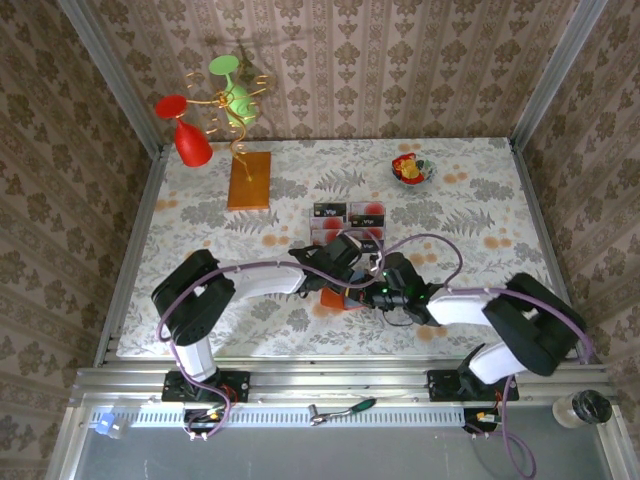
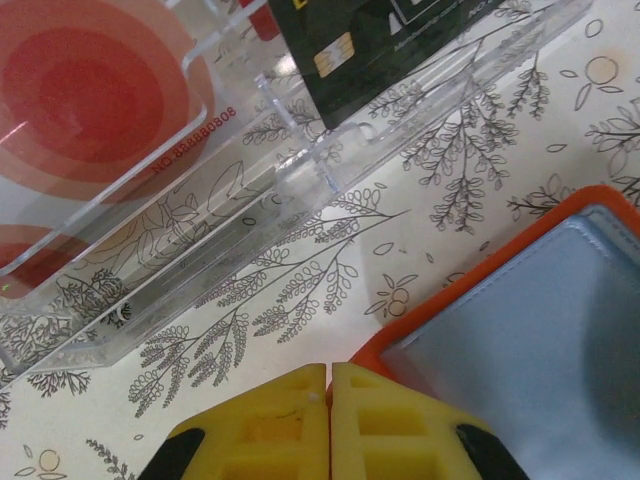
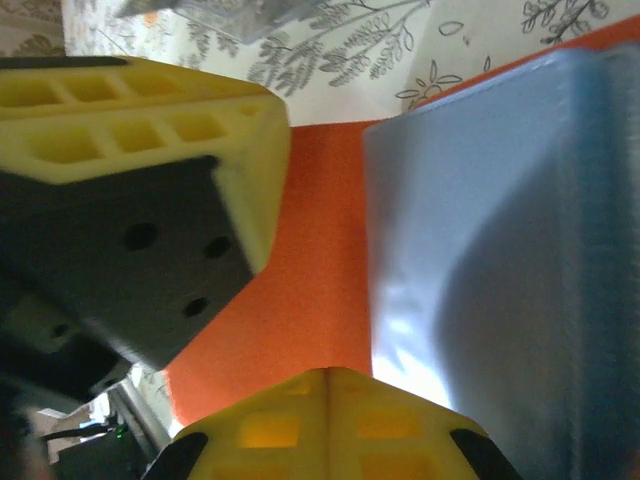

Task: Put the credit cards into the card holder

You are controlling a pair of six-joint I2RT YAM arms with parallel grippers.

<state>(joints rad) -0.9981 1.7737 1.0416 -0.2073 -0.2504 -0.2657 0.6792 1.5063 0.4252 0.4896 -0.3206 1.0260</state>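
Currently, you have both grippers down on the one card holder, which lies open, grey-blue inside up, on the table just beside the one clear tray. The left gripper is at its orange corner and the right gripper likewise at its edge, probably to steady it for loading; whether either nips the leather cannot be told. See several credit cards in the tray, overlapping in two columns.
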